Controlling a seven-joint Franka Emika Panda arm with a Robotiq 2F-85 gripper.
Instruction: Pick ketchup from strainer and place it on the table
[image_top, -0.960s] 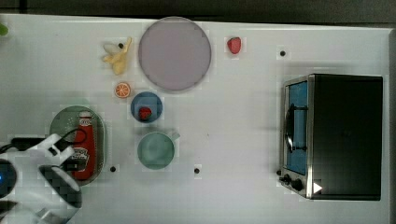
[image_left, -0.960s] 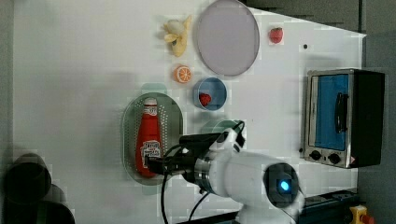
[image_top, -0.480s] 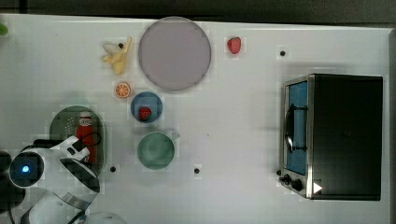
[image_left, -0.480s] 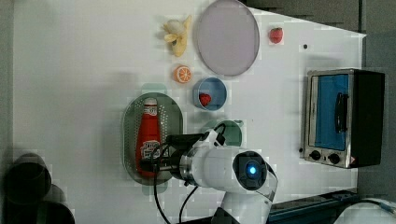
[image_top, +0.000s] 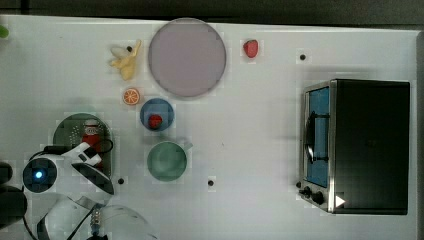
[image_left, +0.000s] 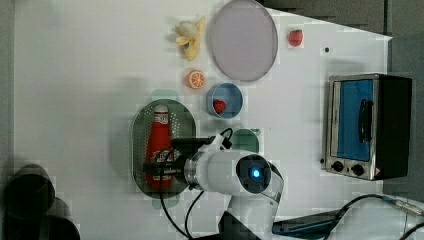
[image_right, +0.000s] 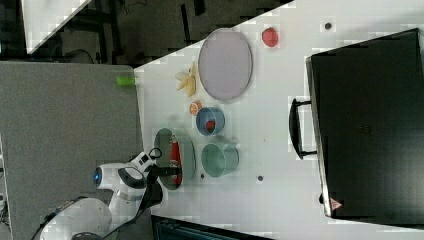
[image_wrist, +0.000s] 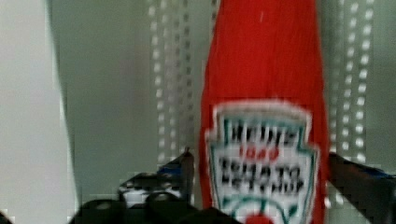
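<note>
While lying in strainer, ketchup label reads "TOMATO KETCHUP" | pincer open astride it, not gripping

In the top view, your arm covered the lower half of the ketchup and the near part of the strainer. In the wrist view, the bottle's cap and base were cut off by the frame, and its label print was too blurred to read fully. You could not tell there whether the tool fingers touched the bottle. The left view's bottom edge cropped the arm.
</note>
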